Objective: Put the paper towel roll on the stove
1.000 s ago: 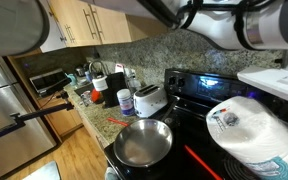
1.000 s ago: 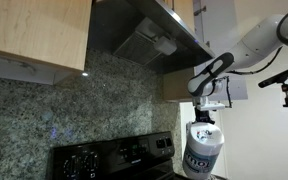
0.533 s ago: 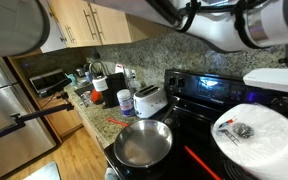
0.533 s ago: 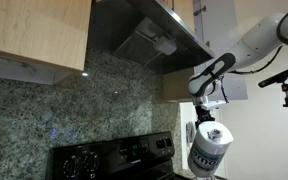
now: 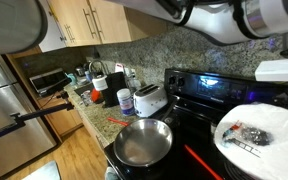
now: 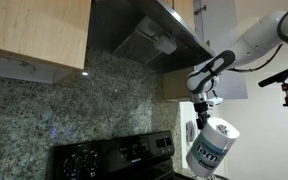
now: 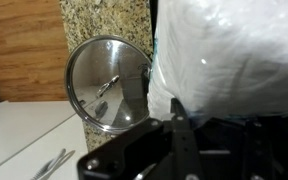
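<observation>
In an exterior view, I see the paper towel roll (image 5: 262,140) hanging over the stove (image 5: 189,100), beside the frying pan (image 5: 144,143). In an exterior view, my gripper (image 6: 204,117) is clamped on the tilted roll's top end. Through the wrist view, the wrapped roll fills the upper right, with the pan to its left.

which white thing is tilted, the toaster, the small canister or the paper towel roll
The paper towel roll leans at an angle over the stove; the toaster and canister stand upright on the counter.
</observation>
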You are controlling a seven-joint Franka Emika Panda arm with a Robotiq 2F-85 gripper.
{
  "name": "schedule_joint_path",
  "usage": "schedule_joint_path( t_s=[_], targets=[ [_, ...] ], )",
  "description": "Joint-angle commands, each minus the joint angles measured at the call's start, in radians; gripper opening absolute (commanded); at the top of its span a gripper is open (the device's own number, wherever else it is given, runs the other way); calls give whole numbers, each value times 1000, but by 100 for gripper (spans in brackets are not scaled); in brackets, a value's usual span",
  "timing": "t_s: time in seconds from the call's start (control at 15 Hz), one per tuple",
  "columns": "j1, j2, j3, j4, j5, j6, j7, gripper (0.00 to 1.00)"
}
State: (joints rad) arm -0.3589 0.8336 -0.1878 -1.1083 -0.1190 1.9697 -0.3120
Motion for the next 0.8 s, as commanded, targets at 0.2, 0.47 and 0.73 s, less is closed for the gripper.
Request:
schedule_joint_path(
  t_s=[0.2,0.47,0.73],
  targets=[
    [0,0,9,48,-18,-56,-160,0],
    [-3,1,11,13,-1,-7,-137,1],
    [7,6,-4,12,-7,-52,-92,0]
  ],
)
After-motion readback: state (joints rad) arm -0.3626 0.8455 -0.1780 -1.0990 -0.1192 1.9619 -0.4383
